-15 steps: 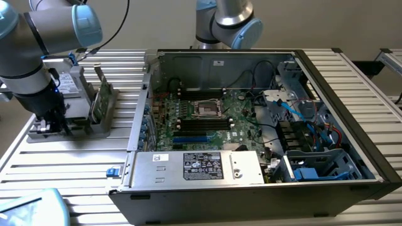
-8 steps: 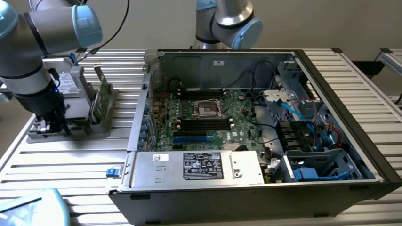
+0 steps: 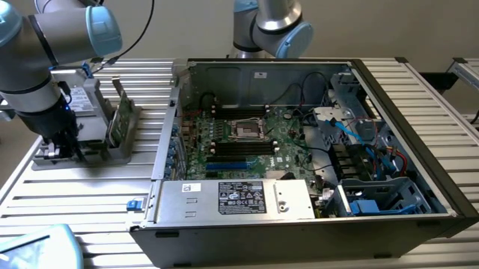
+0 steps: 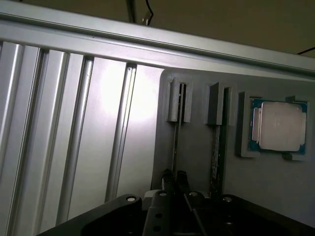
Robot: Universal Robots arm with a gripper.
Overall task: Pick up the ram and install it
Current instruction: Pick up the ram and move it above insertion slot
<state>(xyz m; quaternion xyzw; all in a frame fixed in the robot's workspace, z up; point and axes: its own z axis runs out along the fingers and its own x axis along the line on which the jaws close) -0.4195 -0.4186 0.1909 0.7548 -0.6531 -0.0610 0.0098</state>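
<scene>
— Slatted counter [image 3: 82, 193], grey holder [image 4: 197, 162]. Ram [image 4: 176, 142]?
— On edge in its slot [image 4: 173, 101], running lengthwise straight away from the tool [image 4: 174, 181], which sits over its near end. Grip: can't tell.

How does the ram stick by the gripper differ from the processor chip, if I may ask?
The ram stick stands on edge in a narrow slot; the processor chip lies flat in a square recess. The ram stick is long and thin, the processor chip squarish and silver-topped. The gripper is at the ram stick, not the processor chip. Both sit in the grey holder.
</scene>
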